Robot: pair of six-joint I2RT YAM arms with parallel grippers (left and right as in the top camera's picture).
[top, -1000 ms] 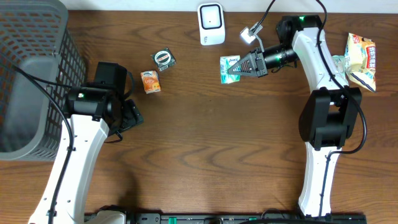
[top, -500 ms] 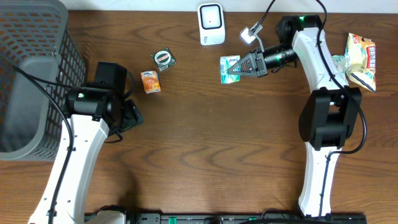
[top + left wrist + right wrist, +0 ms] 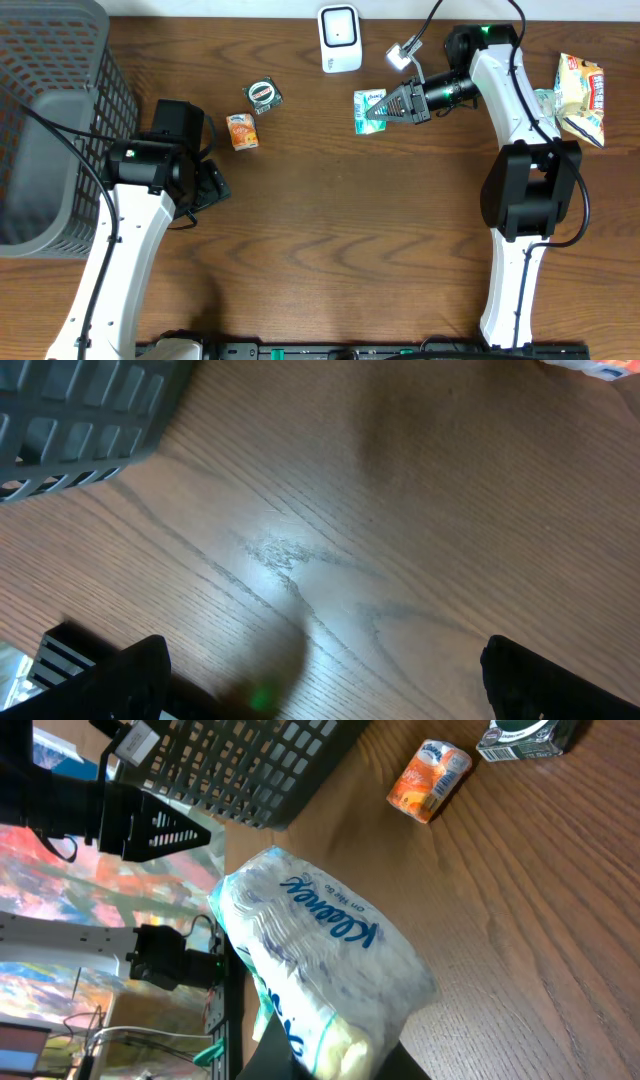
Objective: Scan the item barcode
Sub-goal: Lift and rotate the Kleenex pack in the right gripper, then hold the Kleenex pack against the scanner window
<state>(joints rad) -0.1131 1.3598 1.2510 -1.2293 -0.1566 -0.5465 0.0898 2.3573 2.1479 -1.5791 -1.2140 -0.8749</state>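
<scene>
The item is a white and blue Kleenex tissue pack [image 3: 366,109], held well above the table with my right gripper [image 3: 388,106] shut on its end. In the right wrist view the pack [image 3: 320,945] fills the centre, its printed face up, and the dark fingers [image 3: 290,1055] pinch its lower end. No barcode shows on the visible faces. A white scanner [image 3: 340,38] stands at the back edge, up and left of the pack. My left gripper [image 3: 210,186] hovers over bare wood at the left, open, with nothing between its fingers [image 3: 135,678].
A grey mesh basket [image 3: 50,120] takes up the left side. An orange can [image 3: 241,131] and a small dark green box [image 3: 265,94] lie between the basket and the scanner. A snack bag [image 3: 580,95] lies at the far right edge.
</scene>
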